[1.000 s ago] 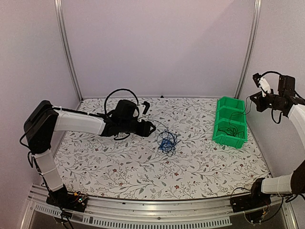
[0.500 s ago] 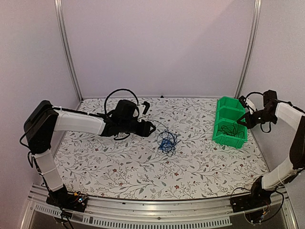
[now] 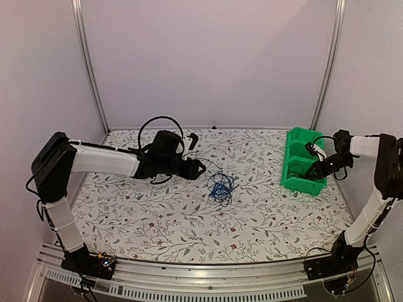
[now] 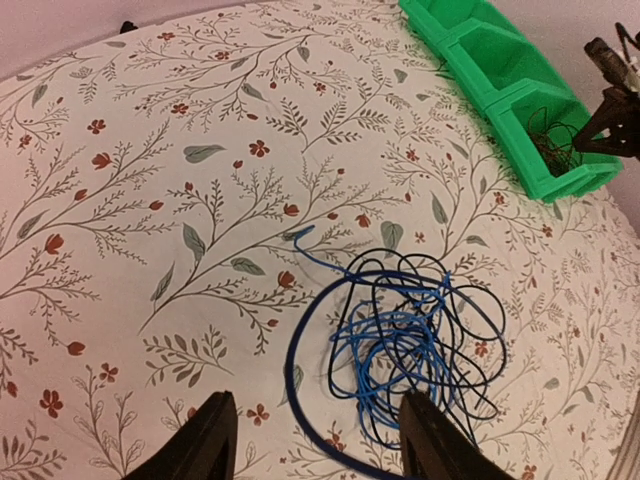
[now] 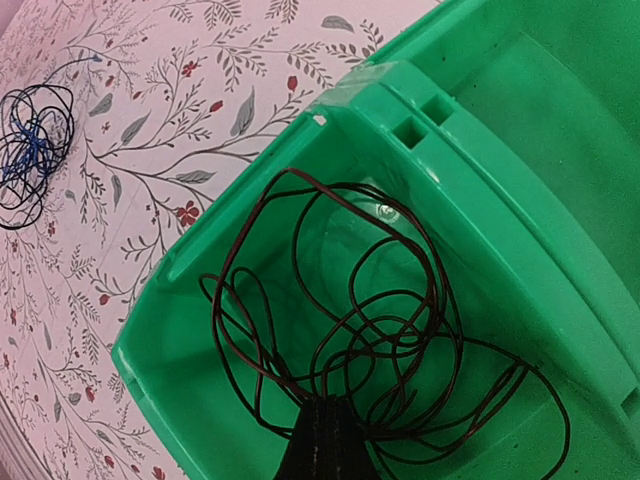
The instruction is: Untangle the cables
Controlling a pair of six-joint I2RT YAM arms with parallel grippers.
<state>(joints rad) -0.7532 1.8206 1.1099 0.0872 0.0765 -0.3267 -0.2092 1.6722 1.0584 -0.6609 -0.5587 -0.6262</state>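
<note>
A loose tangle of black and bright blue cables (image 3: 220,187) lies mid-table; it also shows in the left wrist view (image 4: 420,340) and small in the right wrist view (image 5: 35,150). My left gripper (image 3: 200,168) is open and empty just left of the tangle, with its fingers above the table, short of the tangle. My right gripper (image 5: 325,440) is shut on a separate black cable (image 5: 436,281). This cable's loops lie in the near compartment of the green bin (image 5: 560,200). In the top view this gripper (image 3: 313,167) hangs over that compartment.
The green bin (image 3: 301,133) has three compartments and stands at the table's right side, close to the wall. The left arm's thick black hose (image 3: 160,119) arches at the back. Aluminium posts (image 3: 88,69) stand at the back corners.
My right arm came down from high at the right edge to the green bin, lowering the black cable into the near compartment. The left arm and the tangle have not moved.
</note>
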